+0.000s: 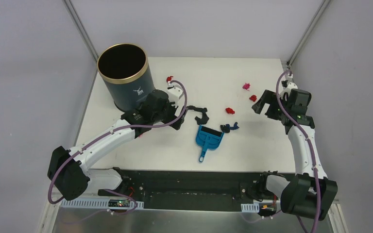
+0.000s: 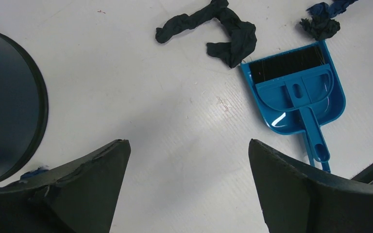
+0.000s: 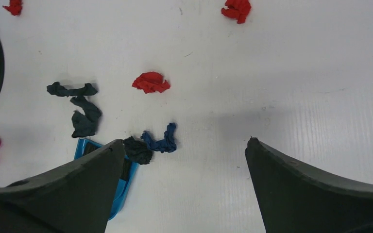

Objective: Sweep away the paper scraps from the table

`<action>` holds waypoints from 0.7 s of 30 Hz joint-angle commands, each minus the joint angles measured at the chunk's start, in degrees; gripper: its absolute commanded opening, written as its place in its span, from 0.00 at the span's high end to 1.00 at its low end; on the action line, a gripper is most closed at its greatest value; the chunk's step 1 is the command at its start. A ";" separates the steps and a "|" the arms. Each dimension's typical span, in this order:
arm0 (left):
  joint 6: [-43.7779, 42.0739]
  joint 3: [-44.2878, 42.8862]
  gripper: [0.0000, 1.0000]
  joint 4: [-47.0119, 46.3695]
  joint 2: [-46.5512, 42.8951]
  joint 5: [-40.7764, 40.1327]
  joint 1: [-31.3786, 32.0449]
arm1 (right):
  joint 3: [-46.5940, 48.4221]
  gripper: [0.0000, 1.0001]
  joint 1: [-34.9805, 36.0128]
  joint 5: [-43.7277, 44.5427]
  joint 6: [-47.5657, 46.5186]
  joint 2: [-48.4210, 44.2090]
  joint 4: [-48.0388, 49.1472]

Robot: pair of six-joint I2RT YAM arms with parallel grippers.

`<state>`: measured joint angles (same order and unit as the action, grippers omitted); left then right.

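Paper scraps [image 1: 230, 110] litter the white table [image 1: 209, 77] between grey walls [image 1: 199, 24], left gripper [image 2: 187, 145] and right gripper [image 3: 184, 141] both spread empty.

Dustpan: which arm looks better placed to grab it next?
Left, probably. The left gripper, open, sits nearer the dustpan and its camera sees it whole; the right gripper is farther, its finger hiding most of it.

The white table [image 1: 252, 150] carries a blue dustpan [image 1: 210, 138] near its front edge. A black scrap [image 1: 201, 114] sits right at the pan's far-left corner, and a dark blue scrap [image 1: 230, 127] at its far-right corner. Beyond the pan and to the right lie a near red scrap [image 1: 229, 110], a farther red scrap [image 1: 253, 97] and a magenta scrap [image 1: 246, 86]. Far left of the pan stands a navy bin [image 1: 128, 94], with a lone red scrap [image 1: 169, 78] near it.
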<state>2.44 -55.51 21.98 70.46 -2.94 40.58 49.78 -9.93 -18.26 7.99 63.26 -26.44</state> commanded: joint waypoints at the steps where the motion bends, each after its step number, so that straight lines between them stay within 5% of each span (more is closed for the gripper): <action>1: 0.62 -0.46 0.02 -1.18 -1.09 -0.53 0.51 | -0.37 0.00 -0.26 -10.91 -5.42 -2.34 2.17; 4: 0.88 -0.75 0.01 -0.96 0.05 2.26 0.55 | 1.00 0.00 0.67 -24.86 -19.28 -0.59 -1.65; 11: 0.75 -3.39 0.04 2.93 4.37 3.29 0.56 | 12.54 0.11 17.90 -13.75 -32.61 6.06 -10.30; 18: 4.02 -4.55 0.11 4.70 6.31 6.40 -1.41 | 14.24 0.31 29.09 -18.35 -48.46 14.95 -16.81; 21: 5.21 -5.31 0.12 5.52 8.00 8.67 -2.65 | 16.57 0.51 32.24 -16.60 -49.13 21.61 -19.31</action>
<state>5.13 -57.76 26.81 76.66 1.54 39.57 62.76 18.65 -34.85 -32.71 78.04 -39.88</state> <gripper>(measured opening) 0.886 0.601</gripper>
